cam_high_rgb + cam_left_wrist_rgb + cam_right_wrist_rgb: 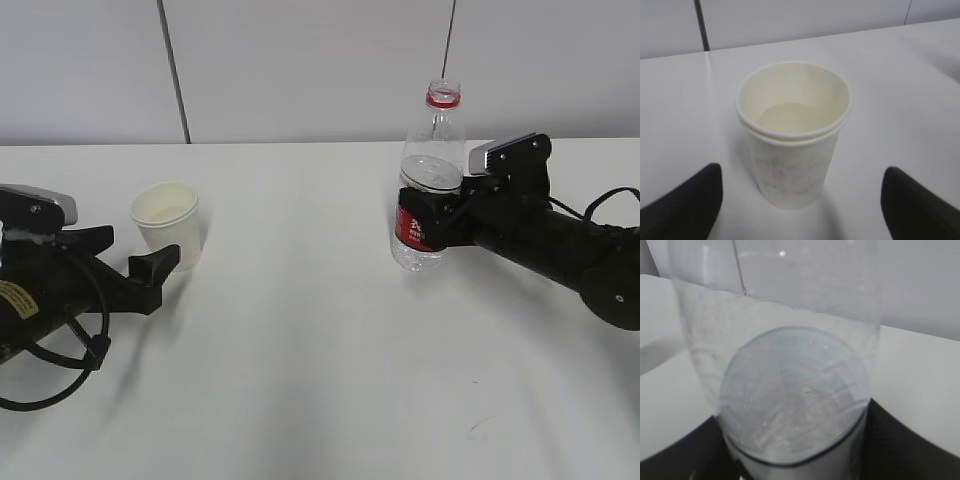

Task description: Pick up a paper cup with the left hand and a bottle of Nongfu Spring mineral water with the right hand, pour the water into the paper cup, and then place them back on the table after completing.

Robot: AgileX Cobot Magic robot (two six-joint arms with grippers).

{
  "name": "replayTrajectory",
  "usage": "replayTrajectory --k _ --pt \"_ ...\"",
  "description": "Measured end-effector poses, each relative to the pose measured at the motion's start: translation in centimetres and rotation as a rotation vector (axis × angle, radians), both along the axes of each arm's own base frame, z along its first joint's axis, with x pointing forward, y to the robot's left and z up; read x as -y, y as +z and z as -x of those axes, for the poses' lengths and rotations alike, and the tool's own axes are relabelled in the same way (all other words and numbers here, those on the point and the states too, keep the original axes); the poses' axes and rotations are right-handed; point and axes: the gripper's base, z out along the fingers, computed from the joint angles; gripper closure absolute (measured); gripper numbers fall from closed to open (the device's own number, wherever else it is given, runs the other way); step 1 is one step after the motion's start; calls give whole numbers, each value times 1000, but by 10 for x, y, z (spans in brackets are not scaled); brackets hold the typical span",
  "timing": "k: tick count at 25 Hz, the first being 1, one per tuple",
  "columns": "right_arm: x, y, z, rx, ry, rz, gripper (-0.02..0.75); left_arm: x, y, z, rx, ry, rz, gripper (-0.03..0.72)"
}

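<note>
My left hand (150,262) lies low, jaws wide open, holding nothing, near one paper cup (168,224). My right hand (432,218) squeezes one upright bottle (432,170).

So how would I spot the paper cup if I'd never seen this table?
Look at the white table, on its left side. The paper cup stands upright just ahead of the left hand, untouched between its open fingers. It is short, cream and open-topped, unlike the tall clear bottle opposite.
</note>
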Motion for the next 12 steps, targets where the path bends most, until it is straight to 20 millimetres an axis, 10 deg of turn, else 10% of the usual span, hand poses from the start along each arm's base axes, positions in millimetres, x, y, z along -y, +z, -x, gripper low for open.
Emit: replayTrajectory --k 12 --pt "-1 -6 1 20 7 -32 306 0 0 0 -1 1 0 101"
